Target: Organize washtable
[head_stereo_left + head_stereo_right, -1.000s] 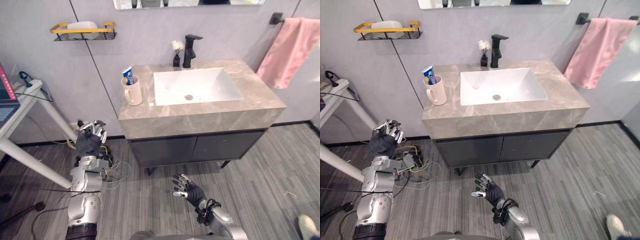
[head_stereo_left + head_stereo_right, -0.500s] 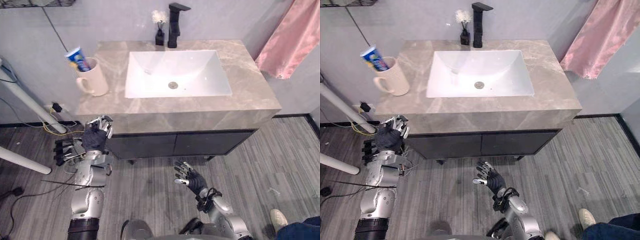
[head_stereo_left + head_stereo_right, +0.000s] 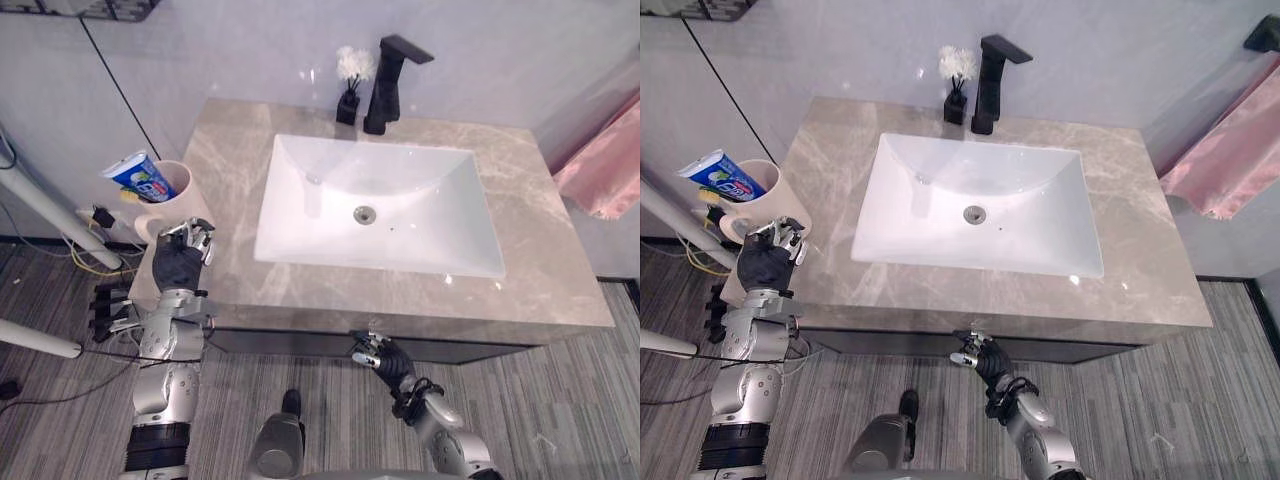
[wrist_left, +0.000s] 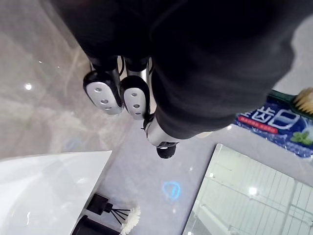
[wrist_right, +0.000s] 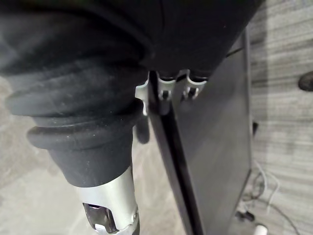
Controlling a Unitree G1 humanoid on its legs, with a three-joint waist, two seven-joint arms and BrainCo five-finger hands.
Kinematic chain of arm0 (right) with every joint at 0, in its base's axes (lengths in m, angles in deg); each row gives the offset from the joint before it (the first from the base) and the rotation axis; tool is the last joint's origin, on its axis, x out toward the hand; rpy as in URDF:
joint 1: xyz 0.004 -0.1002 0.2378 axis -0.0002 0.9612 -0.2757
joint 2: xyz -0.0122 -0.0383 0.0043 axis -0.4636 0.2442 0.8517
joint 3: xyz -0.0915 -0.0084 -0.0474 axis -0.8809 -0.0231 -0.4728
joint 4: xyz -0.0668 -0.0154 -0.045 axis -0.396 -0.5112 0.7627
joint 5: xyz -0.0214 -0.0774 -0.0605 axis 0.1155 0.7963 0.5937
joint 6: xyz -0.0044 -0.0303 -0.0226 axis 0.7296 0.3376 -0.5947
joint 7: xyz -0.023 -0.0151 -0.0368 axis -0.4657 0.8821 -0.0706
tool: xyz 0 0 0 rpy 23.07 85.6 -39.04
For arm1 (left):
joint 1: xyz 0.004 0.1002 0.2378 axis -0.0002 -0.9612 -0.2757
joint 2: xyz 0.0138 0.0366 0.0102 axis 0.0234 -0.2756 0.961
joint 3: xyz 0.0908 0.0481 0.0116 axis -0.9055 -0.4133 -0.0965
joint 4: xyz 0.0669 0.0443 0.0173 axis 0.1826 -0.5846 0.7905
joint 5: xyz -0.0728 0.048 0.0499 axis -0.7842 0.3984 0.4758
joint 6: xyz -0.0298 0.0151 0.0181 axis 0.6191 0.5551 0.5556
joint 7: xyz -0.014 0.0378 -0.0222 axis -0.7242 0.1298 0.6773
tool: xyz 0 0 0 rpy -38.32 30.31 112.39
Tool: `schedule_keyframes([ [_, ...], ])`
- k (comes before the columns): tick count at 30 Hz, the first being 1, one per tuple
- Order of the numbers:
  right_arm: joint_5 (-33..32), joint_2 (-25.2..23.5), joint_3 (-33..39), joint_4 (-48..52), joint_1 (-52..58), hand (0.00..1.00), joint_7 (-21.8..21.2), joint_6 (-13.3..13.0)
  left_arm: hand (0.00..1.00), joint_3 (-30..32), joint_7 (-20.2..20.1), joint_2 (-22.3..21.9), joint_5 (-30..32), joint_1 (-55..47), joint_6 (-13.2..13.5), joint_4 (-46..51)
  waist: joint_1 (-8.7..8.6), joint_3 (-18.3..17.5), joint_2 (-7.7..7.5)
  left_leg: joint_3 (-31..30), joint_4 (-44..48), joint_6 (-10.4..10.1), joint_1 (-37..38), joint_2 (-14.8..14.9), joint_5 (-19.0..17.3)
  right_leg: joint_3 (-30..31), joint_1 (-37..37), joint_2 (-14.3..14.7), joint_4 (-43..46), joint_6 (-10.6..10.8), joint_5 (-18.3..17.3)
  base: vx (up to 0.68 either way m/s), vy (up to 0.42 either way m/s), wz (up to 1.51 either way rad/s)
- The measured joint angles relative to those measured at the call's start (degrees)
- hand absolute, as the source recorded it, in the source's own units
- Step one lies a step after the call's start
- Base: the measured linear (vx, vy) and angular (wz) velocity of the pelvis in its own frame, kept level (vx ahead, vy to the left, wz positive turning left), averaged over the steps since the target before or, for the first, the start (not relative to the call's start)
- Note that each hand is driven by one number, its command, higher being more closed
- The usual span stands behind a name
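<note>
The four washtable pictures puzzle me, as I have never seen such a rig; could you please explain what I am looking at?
This is a humanoid robot standing at a washtable. The two wide pictures come from a stereo camera on its head, looking down; they show one scene from slightly different spots. The two close pictures come from cameras on its wrists, so each hand's dark ribbed cover looms large there. On the stone top are a white sink, a black tap, a small black vase of white flowers beside it, and a cream cup holding a toothpaste tube at the left end. A pink towel hangs at the right. The left hand is raised just in front of the cup; the right hand is low, at the counter's front edge. The left is nearly closed and the right is open; both hold nothing.
</note>
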Motion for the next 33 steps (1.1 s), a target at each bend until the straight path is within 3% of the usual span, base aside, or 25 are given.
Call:
schedule_keyframes([
  [7,0.0,-0.2,0.2,0.4,0.4,0.0,0.0,-0.2,1.0,0.4,0.1,-0.9,0.1,-1.9,0.2,0.1,-0.3,-0.5,-0.05,-0.6,-12.7,-2.2,3.9,-0.6,6.8,0.2,-1.0,0.8,-1.5,1.2,-1.3,-0.04,-0.073,-0.01],
  [12,0.1,-0.9,0.2,0.4,1.1,0.0,-0.1,-0.2,1.0,0.4,0.0,-0.9,0.1,-3.9,0.2,0.2,-0.26,-0.7,-0.37,-1.5,-17.2,-1.8,5.3,-1.1,8.8,-0.2,-1.3,0.9,-1.2,1.3,-1.2,-0.02,-0.004,0.11],
  [24,1.2,-0.8,0.1,0.4,1.1,0.0,-1.1,-0.1,1.0,1.1,-1.4,-3.5,0.1,-8.1,1.0,2.6,-0.58,-0.7,-0.31,-3.2,-17.3,-1.2,4.6,-2.1,9.1,-1.8,-1.7,-0.2,-0.2,1.9,-0.8,-0.03,0.026,0.07],
  [33,1.6,-0.9,0.5,0.5,1.9,0.0,-1.1,-0.1,1.0,4.9,1.0,-9.3,0.0,-15.3,0.5,3.1,-0.14,-1.0,1.23,-6.3,-17.6,-1.0,3.1,-2.6,9.4,-4.7,-1.6,0.1,0.3,1.9,-0.8,-0.04,-0.003,0.15],
])
